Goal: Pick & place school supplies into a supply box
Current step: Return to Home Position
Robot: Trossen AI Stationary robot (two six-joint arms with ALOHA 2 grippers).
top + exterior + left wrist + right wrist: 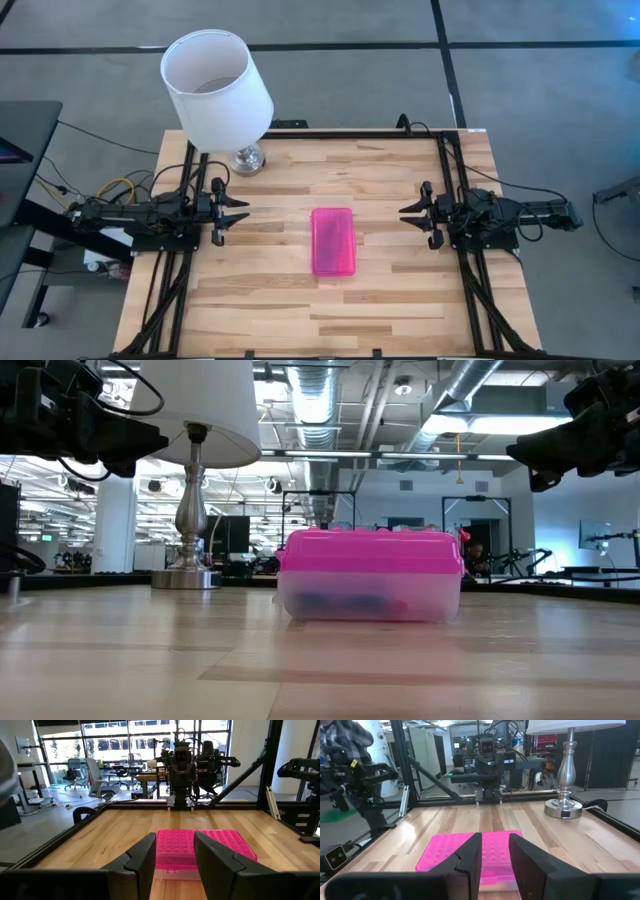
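A pale wood-plank table (270,300) stands on grey carpet floor (540,90). A white-shaded lamp (225,110) on a silver base sits at its eleven o'clock corner, and a dark desk (25,130) lies at nine o'clock. Silver ducts (320,400) run overhead. Tall windows (125,740) and office chairs (95,772) lie beyond.

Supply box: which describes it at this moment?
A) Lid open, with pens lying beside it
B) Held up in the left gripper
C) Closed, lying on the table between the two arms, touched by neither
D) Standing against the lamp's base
C: the supply box lies mid-table with its pink lid down, while the left gripper and right gripper hang open, well apart from it on either side.
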